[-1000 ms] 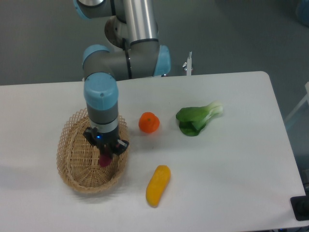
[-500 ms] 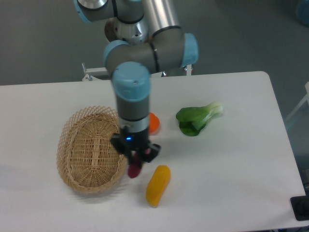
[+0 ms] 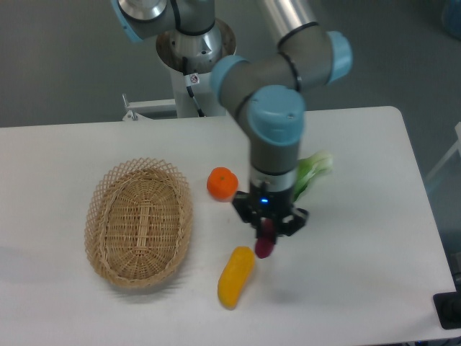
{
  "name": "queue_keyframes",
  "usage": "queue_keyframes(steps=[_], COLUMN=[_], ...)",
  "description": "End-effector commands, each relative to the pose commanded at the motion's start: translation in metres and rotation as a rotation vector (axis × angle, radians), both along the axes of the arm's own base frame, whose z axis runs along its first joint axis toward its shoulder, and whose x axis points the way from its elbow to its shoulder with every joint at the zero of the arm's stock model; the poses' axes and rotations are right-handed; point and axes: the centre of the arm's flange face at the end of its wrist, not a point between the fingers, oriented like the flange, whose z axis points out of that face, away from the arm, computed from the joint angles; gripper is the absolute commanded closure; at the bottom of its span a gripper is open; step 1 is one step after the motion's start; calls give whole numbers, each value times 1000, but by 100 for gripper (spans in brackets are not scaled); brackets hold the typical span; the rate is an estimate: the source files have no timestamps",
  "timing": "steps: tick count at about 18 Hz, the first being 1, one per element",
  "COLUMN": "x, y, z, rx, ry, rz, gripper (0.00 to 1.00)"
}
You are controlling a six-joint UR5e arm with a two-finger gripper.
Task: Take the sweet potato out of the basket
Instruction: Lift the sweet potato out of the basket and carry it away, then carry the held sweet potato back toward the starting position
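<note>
The sweet potato (image 3: 264, 245) hangs clamped in the end effector (image 3: 268, 232), its lower end showing below the fingers, above the table (image 3: 360, 216) and just beside the upper tip of the yellow-orange oblong vegetable (image 3: 235, 277). It is well apart from the wicker basket (image 3: 139, 223), which now holds nothing visible. As a judgement, the pick itself looks done: the tuber is out of the basket and carried clear of it, and what is left, if anything, is only to hold it or set it somewhere.

Compared with 0.5 s ago, the arm has swung further to the camera's right; then the end effector was at the basket's right rim, and 1 s ago it was inside the basket. The arm now covers most of the green bok choy (image 3: 315, 167), while the round orange fruit (image 3: 222, 183), half hidden before, shows whole. Basket, orange fruit and yellow vegetable have not shifted.
</note>
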Motion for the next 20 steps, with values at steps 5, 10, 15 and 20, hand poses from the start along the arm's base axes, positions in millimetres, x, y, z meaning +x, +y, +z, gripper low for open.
queue_keyframes(steps=[5,10,15,20], x=[-38,-64,-85,-91], y=[-20,-22,-33,-42], z=[2,-3,0,-7], rx=[-25,-29,-31,-84], ry=[13,32,53,60], rz=[-100,-142,-185,-217], gripper=[100,100,100,100])
